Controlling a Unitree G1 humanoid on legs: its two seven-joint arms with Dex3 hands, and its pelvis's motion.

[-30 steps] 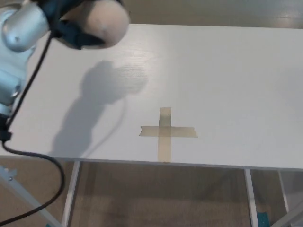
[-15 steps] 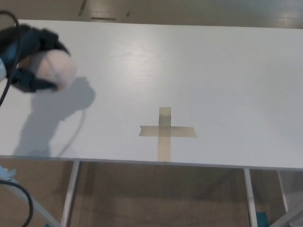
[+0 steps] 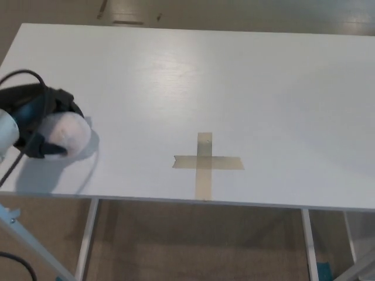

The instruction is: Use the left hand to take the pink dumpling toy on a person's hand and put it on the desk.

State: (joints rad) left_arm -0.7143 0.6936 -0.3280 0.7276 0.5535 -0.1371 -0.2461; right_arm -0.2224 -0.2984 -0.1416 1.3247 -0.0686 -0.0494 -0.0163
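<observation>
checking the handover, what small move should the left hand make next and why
Probably open the fingers and release: the left hand is shut on the pink dumpling toy, low at the desk's left edge with its shadow tight beneath, so it looks nearly set down.

Pink dumpling toy (image 3: pixel 65 135) in left hand (image 3: pixel 42 126)
</observation>
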